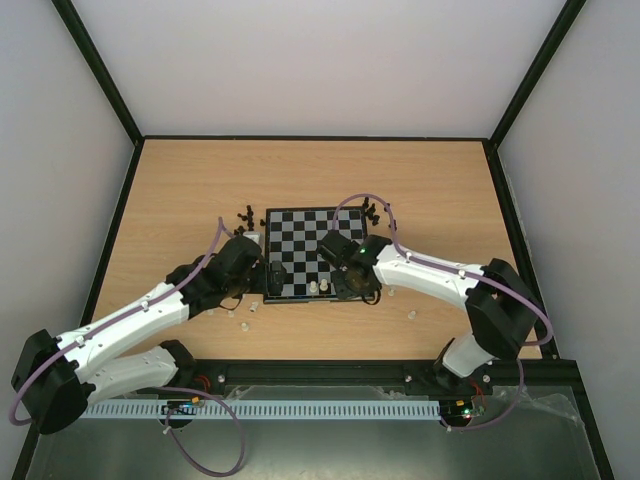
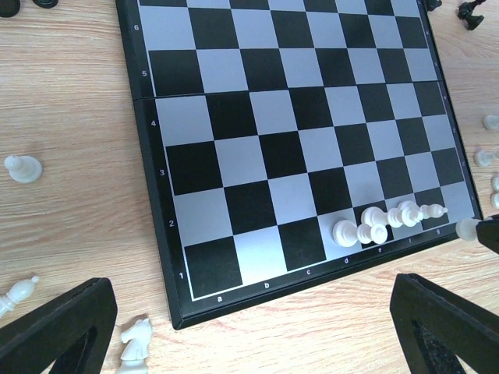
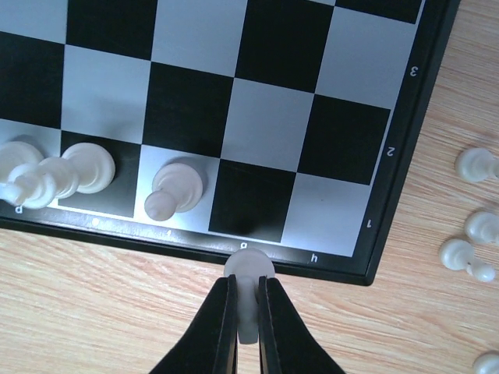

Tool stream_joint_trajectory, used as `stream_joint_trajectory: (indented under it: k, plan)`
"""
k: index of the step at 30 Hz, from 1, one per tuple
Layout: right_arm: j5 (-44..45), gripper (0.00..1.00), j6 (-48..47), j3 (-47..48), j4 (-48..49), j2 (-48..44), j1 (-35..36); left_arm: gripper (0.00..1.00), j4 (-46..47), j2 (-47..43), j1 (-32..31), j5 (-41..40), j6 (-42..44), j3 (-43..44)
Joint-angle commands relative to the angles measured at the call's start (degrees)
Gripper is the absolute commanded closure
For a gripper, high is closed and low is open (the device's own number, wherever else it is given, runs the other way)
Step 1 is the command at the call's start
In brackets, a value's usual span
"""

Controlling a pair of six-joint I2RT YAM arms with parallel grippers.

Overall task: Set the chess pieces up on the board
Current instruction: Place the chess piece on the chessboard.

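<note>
Board (image 1: 295,240) lay flat at the centre of the table (image 1: 440,190). White pieces (image 3: 86,167) stood on rank 1, files d to f. Right hand (image 3: 248,290) was clamped on 1 white piece (image 3: 249,269) over the board's near border, at file g. Left hand (image 2: 249,312) hung with fingers wide apart, empty, by the a1 corner. Loose white pieces (image 3: 482,226) lay on the table just beside the h side; a knight (image 2: 136,343) sat off the a side. Black pieces (image 1: 243,216) clustered off the far corners.
</note>
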Motion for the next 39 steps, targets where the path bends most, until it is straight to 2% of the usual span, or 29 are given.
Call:
stream_joint_trajectory:
  k: [1, 30, 39]
  plan:
    - [-2.28, 0.99, -3.00, 0.96, -0.61, 1.67, -1.53, 0.01, 0.54, -0.60, 0.53, 0.25, 0.64, -0.61]
    - [-5.63, 0.98, -8.10, 2.44, 2.03, 6.89, -5.98, 0.01, 1.11, 0.14, 1.27, 0.34, 0.61, -0.81]
    - [-5.89, 0.94, -8.28, 2.21, 2.33, 7.22, -6.02, 0.01, 0.92, 0.27, 1.32, 0.51, 0.54, -0.60]
